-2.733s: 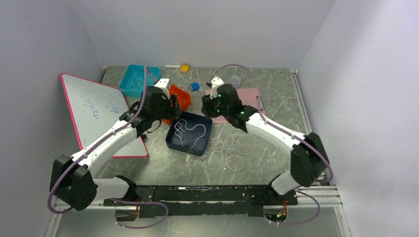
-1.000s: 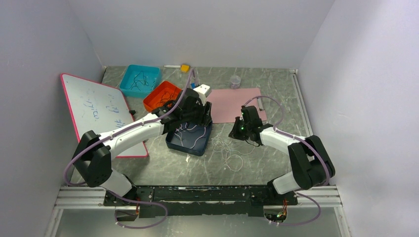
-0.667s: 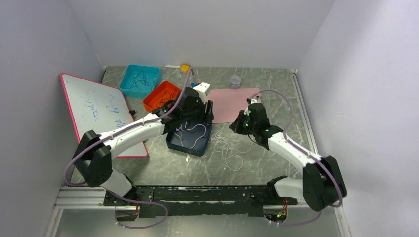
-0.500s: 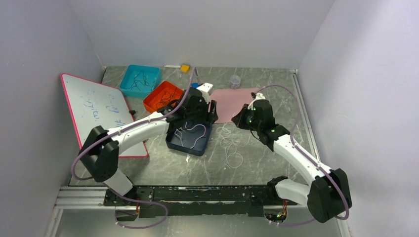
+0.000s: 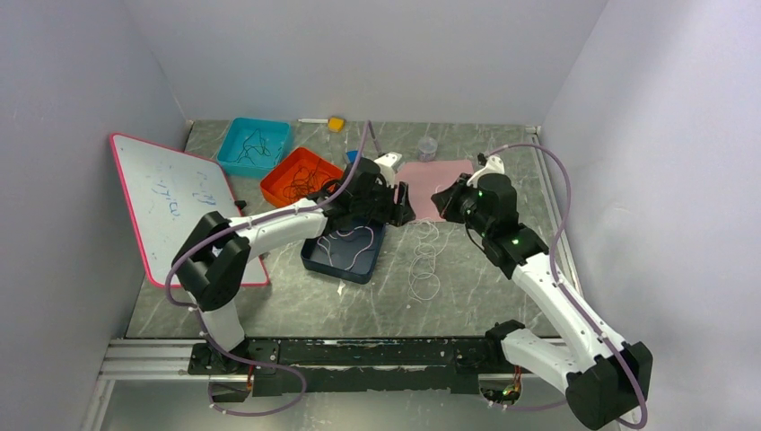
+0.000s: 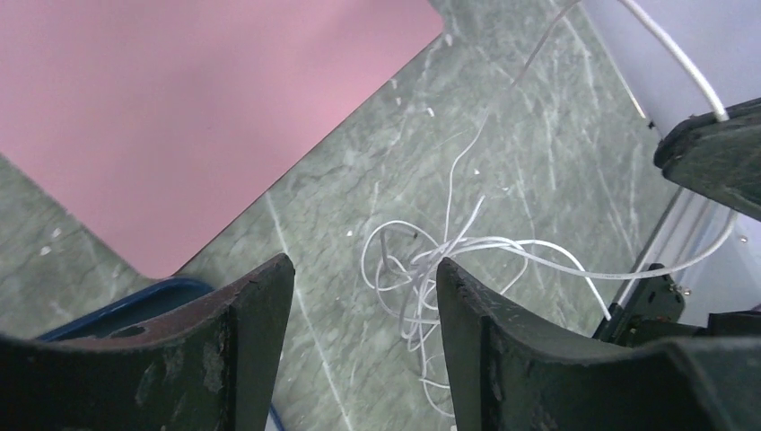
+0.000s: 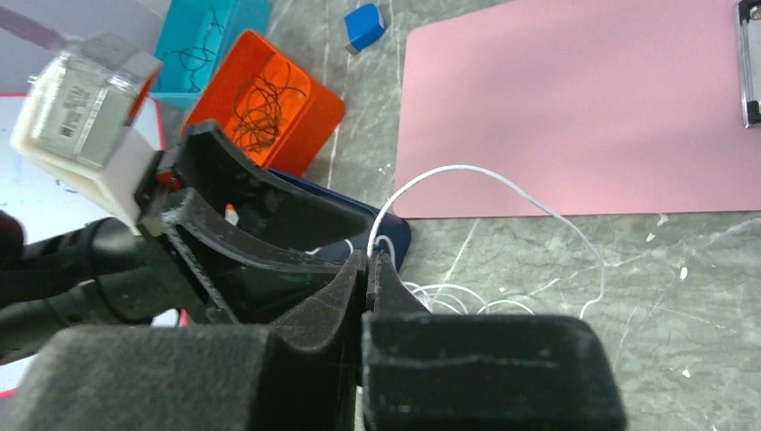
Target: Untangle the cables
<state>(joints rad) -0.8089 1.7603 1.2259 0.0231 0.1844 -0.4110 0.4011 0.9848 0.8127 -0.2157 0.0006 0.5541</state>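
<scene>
A tangle of thin white cables (image 5: 424, 260) lies on the grey table between the arms; the left wrist view shows the white tangle (image 6: 422, 269) just beyond my open fingers. My right gripper (image 5: 439, 202) hangs above it, shut on one white strand (image 7: 467, 171) that arcs up from the pile. The jaws of that right gripper (image 7: 368, 262) are pressed together on the strand. Close to its left, my left gripper (image 5: 405, 209) is open and empty (image 6: 363, 278). Another white cable (image 5: 345, 238) rests in the navy tray (image 5: 316, 259).
An orange tray (image 5: 285, 184) and a teal tray (image 5: 235, 153) at the back left hold dark cables. A pink sheet (image 5: 440, 172) lies behind the grippers. A whiteboard (image 5: 175, 202) leans at the left. A yellow block (image 5: 336, 123) and a small cup (image 5: 428, 146) stand near the back wall.
The right arm has risen and moved right, drawing a white strand up. The left gripper has moved right, off the navy tray, toward the right gripper.
</scene>
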